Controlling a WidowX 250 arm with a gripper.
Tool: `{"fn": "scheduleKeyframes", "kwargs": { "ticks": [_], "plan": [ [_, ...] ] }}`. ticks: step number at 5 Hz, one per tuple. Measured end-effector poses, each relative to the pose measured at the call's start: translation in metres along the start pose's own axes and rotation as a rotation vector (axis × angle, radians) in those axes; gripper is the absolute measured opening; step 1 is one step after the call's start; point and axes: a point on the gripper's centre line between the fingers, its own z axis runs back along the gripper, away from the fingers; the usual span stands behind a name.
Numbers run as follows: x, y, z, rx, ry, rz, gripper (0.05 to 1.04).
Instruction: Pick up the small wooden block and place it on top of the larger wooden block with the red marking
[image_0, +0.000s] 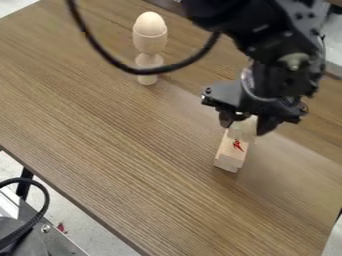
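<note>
Right of centre, the black gripper (246, 124) hangs low over the brown wood-grain table (127, 150), at the upper end of a light wooden block (232, 152). A paler piece (244, 129) shows at that end, directly between the jaws; whether they are clamped on it or merely stand around it, I cannot tell. Nor can I tell whether this piece is separate from the block or part of it. The block stands upright, with a small red mark (237, 145) on its front face and a stepped lower edge.

Above and around the block's upper end, the arm (267, 45) comes in from the top edge and hides much of the table behind it. Well apart to the upper left, a turned wooden stand (149, 61) stands upright, with a rounded, egg-like wooden top (150, 24). A black cable (112, 61) sags in a wide loop from the top edge toward the arm and crosses in front of the stand's lower part. At the lower left, beyond the table's edge, are a dark table leg (25, 183), grey metal hardware (55, 243) and another black cable (46, 196), above a pale floor (93, 232).
</note>
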Motion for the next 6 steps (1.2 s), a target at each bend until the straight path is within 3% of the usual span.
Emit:
{"fn": "scheduleKeyframes", "kwargs": {
  "ticks": [2, 5, 6],
  "plan": [
    [0.000, 0.002, -0.001, -0.037, -0.008, -0.025, 0.547],
    [-0.008, 0.000, -0.003, -0.055, 0.001, -0.045, 0.547],
    [-0.012, 0.000, -0.009, -0.040, 0.016, -0.058, 0.547]
  ]
}}
